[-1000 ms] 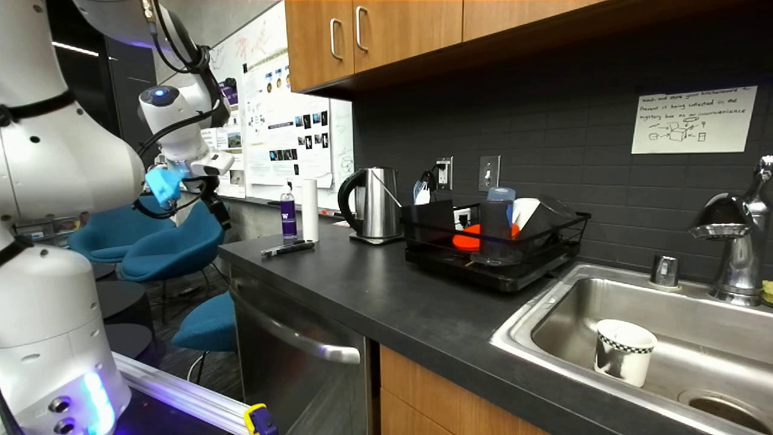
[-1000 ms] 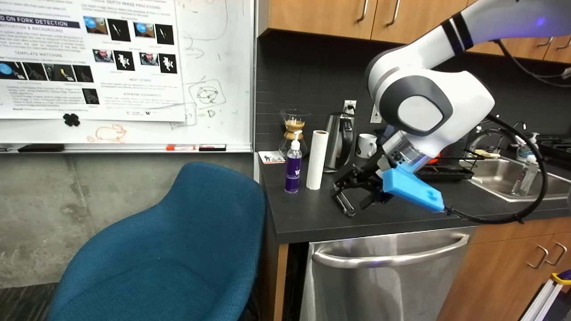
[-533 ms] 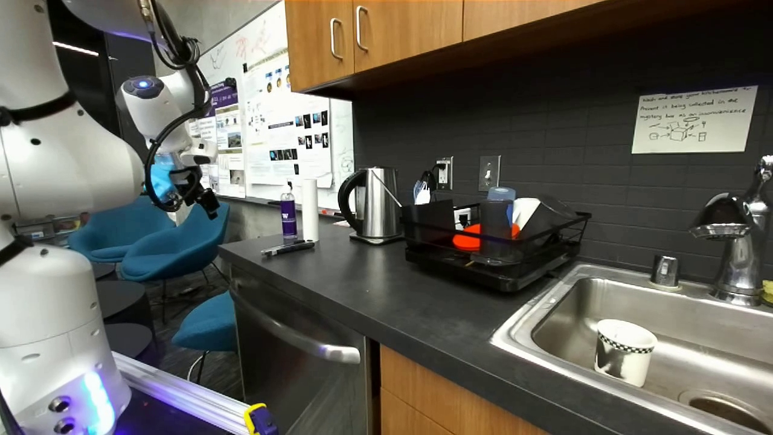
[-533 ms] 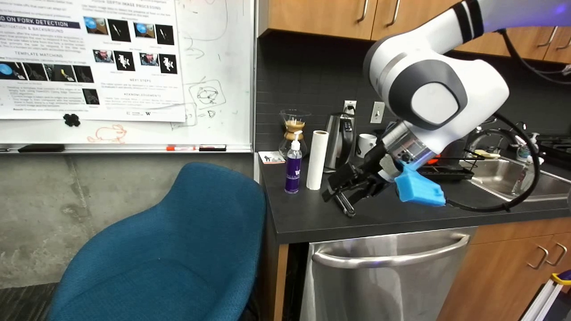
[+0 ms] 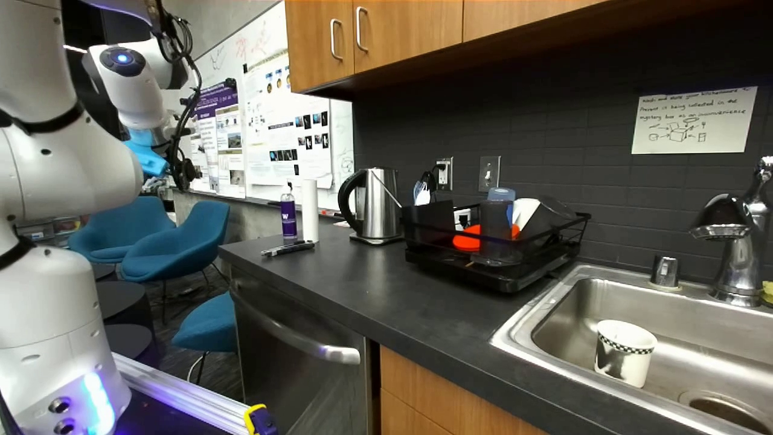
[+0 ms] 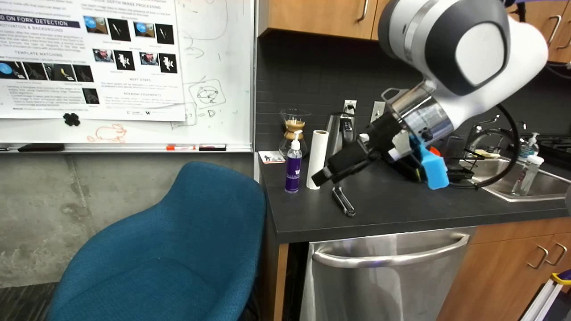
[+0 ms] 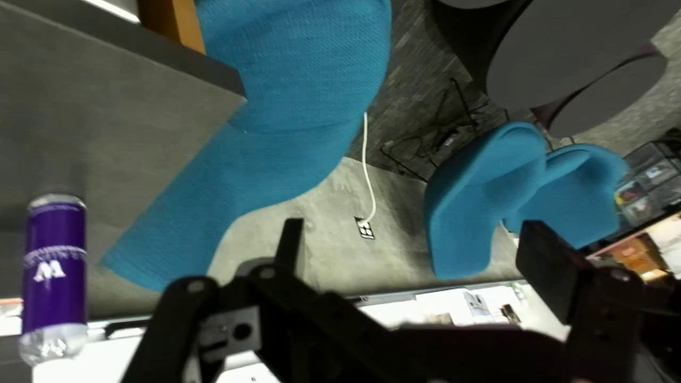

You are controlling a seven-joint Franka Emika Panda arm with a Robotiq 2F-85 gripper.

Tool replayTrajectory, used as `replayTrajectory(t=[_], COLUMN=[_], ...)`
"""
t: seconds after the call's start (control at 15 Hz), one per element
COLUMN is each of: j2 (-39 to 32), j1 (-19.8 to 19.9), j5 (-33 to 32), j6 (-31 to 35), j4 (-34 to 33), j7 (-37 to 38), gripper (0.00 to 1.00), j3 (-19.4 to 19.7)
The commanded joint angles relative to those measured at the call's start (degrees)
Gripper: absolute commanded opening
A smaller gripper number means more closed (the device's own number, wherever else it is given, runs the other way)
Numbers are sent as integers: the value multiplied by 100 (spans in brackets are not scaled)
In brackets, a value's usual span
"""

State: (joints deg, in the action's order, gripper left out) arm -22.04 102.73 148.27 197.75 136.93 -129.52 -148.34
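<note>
Black gripper point(image 7: 414, 239), jaws wide apart, raised off the bench point(image 6: 401, 211)

Wrist view: jaws stand well apart, with part of a blue chair point(image 7: 473, 202) showing through the gap. Gripper slants downward in an exterior view, its tip crossing in front of the white roll point(image 6: 318, 154) there. From an exterior view it hangs off to one side of the bench, with the whiteboard point(image 5: 342, 139) beyond, so the two are apart.

Nearest items: white roll upright on the bench; purple spray bottle point(image 6: 293, 171) upright just beside it; slim dark object point(image 6: 343, 202) lying near both, toward the front edge, apart from the gripper. Cannot tell what this last one is.

Further along: kettle point(image 5: 379, 205), then dish rack point(image 5: 513, 281), then sink point(image 5: 694, 344) with a check-banded mug point(image 5: 625, 350) standing in it.
</note>
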Motion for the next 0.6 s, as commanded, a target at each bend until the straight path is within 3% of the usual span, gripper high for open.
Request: replayTrajectory(t=[0.0, 0.2, 0.53], j2=[-754, -1269, -2425], j1=[-106, -313, -986], j5=[-279, -492, -482], j6=[90, 82, 57], j4=[-426, -819, -1064], j7=[-520, -942, -2007], gripper=[100, 100, 100], j3=[-69, -109, -108])
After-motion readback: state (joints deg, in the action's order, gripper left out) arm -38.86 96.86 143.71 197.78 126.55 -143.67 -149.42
